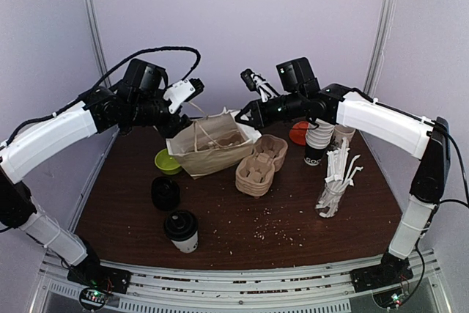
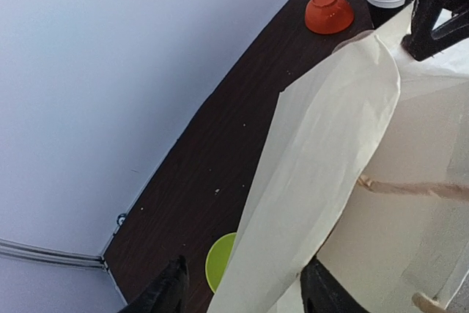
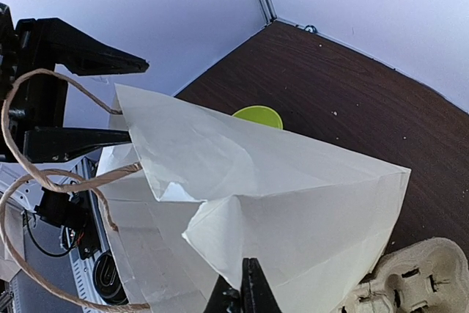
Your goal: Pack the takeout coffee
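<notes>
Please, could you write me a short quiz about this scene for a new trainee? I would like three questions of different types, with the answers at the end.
1. True or false: the left claw is open, with an edge of the paper bag between its fingers.
2. What does the right claw pinch? A the bag's rim; B a bowl; C a straw.
3. Where does the takeout coffee stand?
Key: 1 true. 2 A. 3 On the table, in front of the bag and outside it.
</notes>
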